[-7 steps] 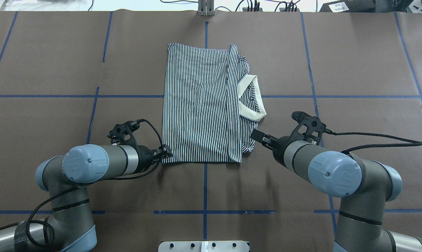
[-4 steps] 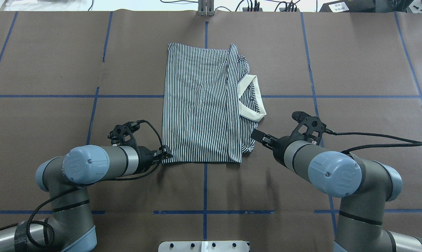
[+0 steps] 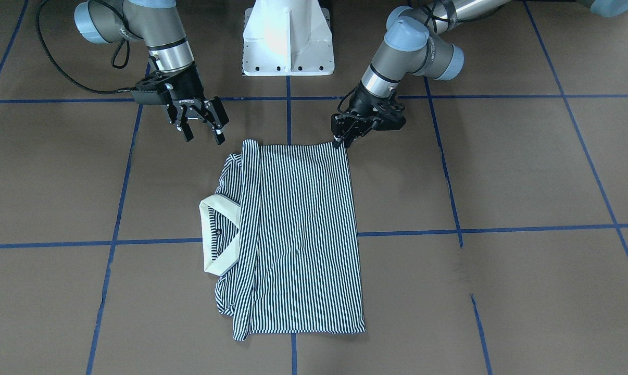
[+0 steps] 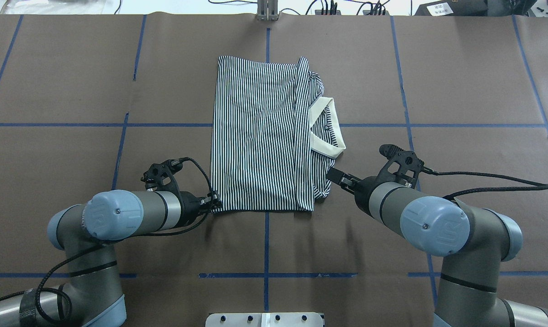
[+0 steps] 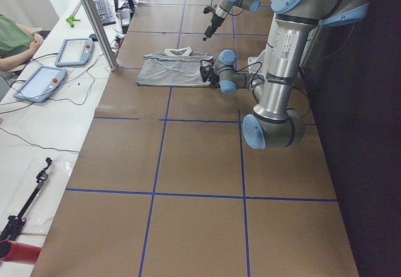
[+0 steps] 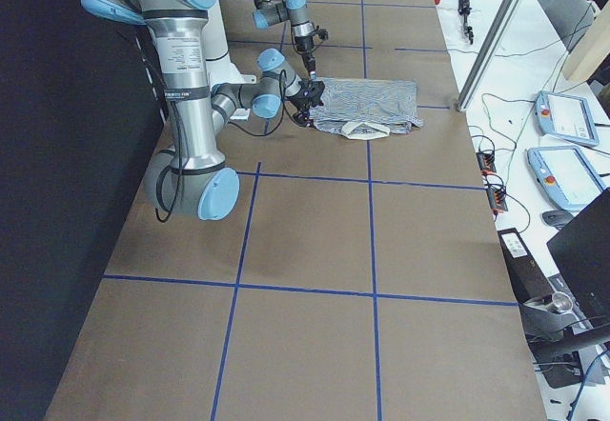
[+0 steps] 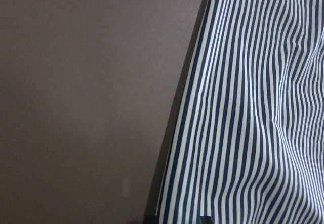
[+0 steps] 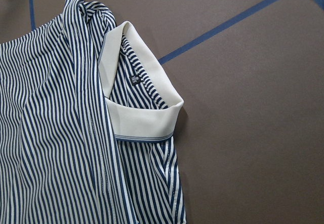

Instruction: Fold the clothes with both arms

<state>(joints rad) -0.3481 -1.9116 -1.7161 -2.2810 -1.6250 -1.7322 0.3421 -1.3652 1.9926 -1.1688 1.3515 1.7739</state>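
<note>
Since one second ago, the left gripper (image 4: 212, 202) has shifted slightly toward the robot at the shirt's (image 4: 256, 136) near left corner. The right gripper (image 3: 202, 133) and the shirt have not moved.

The shirt lies folded flat at the table's (image 4: 460, 91) centre. Its long axis runs near to far from the robot, and the cream collar (image 4: 327, 147) faces right.

The right gripper hovers just beside the near right corner, fingers spread. The left gripper touches its corner, but whether it pinches the cloth cannot be determined.

The table is covered in brown paper with blue tape lines (image 4: 51, 124). A white pedestal (image 3: 288, 36) stands on the near side. Beyond the far edge, a white bench holds tablets (image 5: 75, 51), next to a person's green sleeve (image 5: 12, 36).

The left wrist view shows only stripes and brown surface.
</note>
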